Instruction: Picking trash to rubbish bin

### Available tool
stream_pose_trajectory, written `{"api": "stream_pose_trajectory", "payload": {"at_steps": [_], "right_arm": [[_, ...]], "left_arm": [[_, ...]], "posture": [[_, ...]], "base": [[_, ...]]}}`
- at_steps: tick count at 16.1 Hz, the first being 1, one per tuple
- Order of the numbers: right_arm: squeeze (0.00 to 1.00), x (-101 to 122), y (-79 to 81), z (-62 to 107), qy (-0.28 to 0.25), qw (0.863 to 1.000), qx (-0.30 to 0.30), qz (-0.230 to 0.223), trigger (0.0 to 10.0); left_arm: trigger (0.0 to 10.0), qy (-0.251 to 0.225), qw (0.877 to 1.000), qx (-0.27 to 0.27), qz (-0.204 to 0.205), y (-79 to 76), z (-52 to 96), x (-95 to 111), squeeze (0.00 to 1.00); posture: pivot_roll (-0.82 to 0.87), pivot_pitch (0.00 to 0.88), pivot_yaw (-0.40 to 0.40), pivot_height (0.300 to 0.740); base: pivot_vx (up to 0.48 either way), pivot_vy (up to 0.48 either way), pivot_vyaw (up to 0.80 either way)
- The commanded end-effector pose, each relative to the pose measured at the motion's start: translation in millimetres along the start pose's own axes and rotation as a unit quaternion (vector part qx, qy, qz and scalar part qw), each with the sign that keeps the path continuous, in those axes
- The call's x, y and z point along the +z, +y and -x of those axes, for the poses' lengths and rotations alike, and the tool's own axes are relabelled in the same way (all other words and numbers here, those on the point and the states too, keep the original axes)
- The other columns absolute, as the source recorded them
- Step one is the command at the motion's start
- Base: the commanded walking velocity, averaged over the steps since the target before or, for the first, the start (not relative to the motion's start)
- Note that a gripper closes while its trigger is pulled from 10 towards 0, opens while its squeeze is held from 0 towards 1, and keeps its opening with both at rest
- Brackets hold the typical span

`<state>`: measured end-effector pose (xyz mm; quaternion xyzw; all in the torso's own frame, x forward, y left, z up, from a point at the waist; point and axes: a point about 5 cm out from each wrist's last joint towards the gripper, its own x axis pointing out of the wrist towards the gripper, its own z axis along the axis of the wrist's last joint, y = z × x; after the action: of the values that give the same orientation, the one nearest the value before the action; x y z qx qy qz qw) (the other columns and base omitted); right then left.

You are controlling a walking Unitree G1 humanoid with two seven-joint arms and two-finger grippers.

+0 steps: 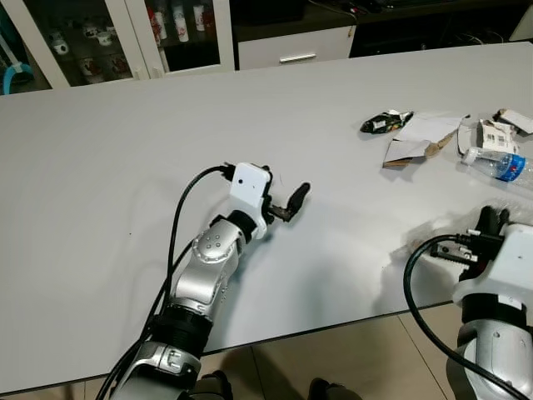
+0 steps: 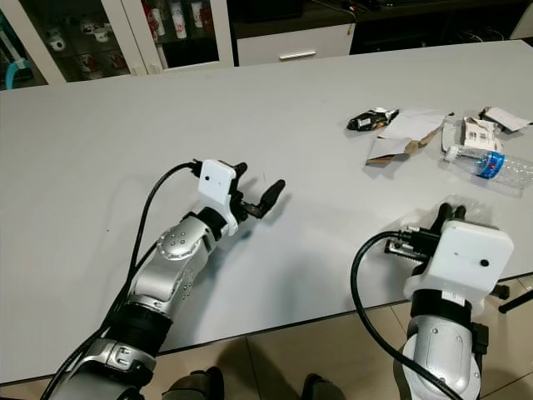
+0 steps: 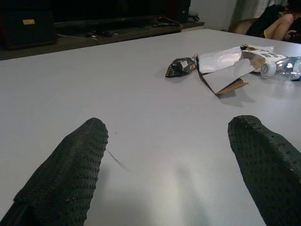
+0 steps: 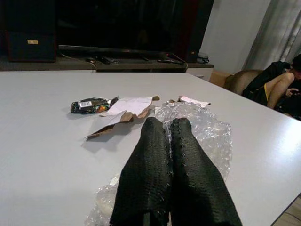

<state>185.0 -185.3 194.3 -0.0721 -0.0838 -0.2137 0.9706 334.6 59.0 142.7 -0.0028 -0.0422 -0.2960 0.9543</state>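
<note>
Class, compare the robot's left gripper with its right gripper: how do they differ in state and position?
The left gripper is open, fingers wide apart over bare table; the right gripper is shut, fingers pressed together. The left is far from the trash; the right is at the crinkled clear plastic. The left is low over the table; the right is higher.

Spread left end effector (image 3: 164, 165) fingers over white table (image 3: 94, 84), dark wrapper (image 3: 181, 67) and torn cardboard (image 3: 223, 70) beyond

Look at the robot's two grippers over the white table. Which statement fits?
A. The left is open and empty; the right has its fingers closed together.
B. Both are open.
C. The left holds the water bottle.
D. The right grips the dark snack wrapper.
A: the left gripper has its fingers spread over bare table, while the right gripper shows its fingers pressed together over clear plastic film.
</note>
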Motion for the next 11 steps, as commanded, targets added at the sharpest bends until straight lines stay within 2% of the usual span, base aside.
{"api": "stream_pose_trajectory", "payload": {"at_steps": [1,8,11], "right_arm": [[0.0,4.0,-2.9,0.0,-0.009,1.0,-0.011,0.004,10.0],[0.0,5.7,-0.6,-1.9,-0.014,1.0,-0.006,0.008,10.0],[0.0,7.1,2.7,-1.9,-0.019,1.0,0.003,0.007,10.0]], "left_arm": [[10.0,-0.004,1.0,-0.011,-0.004,-2.0,-4.6,2.9,0.0],[10.0,-0.004,1.0,-0.021,-0.017,-3.4,-6.9,3.2,0.0],[10.0,-0.002,1.0,-0.027,-0.013,-4.2,-7.5,2.1,0.0]], "posture": [[-0.01,0.118,0.025,0.74],[-0.01,0.114,0.024,0.74],[-0.01,0.114,0.024,0.74]], "base": [[0.0,0.0,-0.76],[0.0,0.0,-0.76],[0.0,-0.09,0.0]]}}
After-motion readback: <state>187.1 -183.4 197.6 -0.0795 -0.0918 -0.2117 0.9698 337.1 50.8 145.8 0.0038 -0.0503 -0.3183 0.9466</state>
